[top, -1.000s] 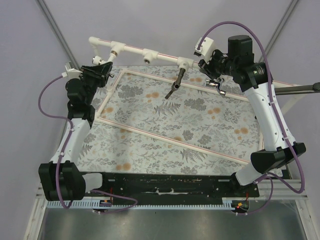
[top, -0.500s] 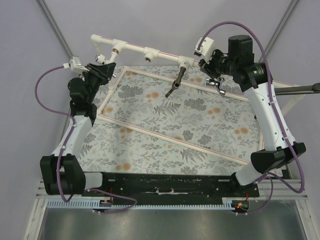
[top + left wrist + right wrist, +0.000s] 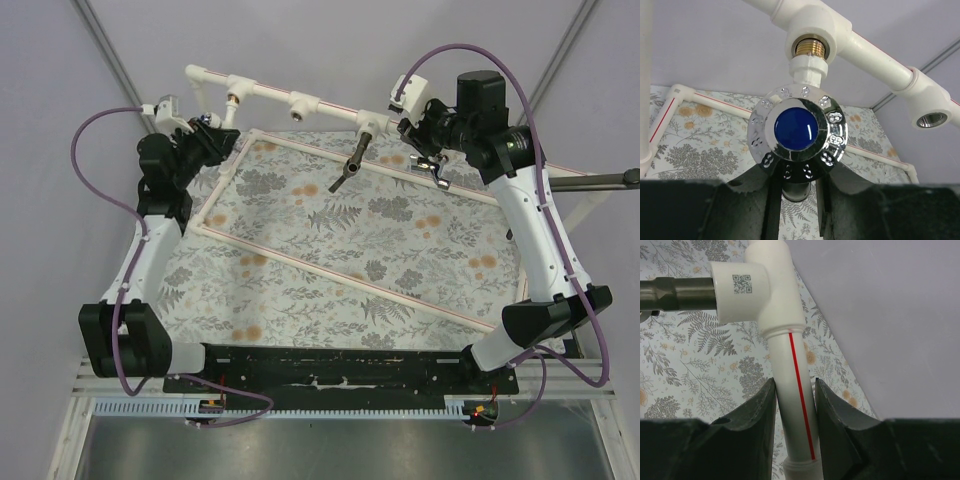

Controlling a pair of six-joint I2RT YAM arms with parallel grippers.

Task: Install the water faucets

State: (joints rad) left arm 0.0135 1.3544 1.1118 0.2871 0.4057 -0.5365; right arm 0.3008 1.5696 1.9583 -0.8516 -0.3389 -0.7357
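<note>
The white faucet [image 3: 796, 129] is held in the left gripper [image 3: 797, 182], whose two dark fingers are closed on the body below the round knob; the knob, blue in the middle with a shiny embossed ring, is turned toward the left wrist camera; the faucet's white neck is pressed up against the brass-threaded mouth of a tee fitting [image 3: 810, 25] on the raised pipe rail [image 3: 270, 95], though how far it is screwed in cannot be told; a second tee [image 3: 930, 107] with an open threaded mouth is seen further along the same rail. The right gripper [image 3: 792, 405] is clamped narrowly on the white pipe [image 3: 785, 360], a red line running down the pipe between the fingers, just below a QR-marked tee [image 3: 760, 285]; the dark gunmetal faucet [image 3: 350, 162] is seated in the side mouth of that tee and, from above, is seen slanting down and away from the rail over the floral cloth [image 3: 380, 240], its lever end lowest. The two faucets are set well apart along the rail, the white one near its left end, the dark gunmetal one toward its right.
</note>
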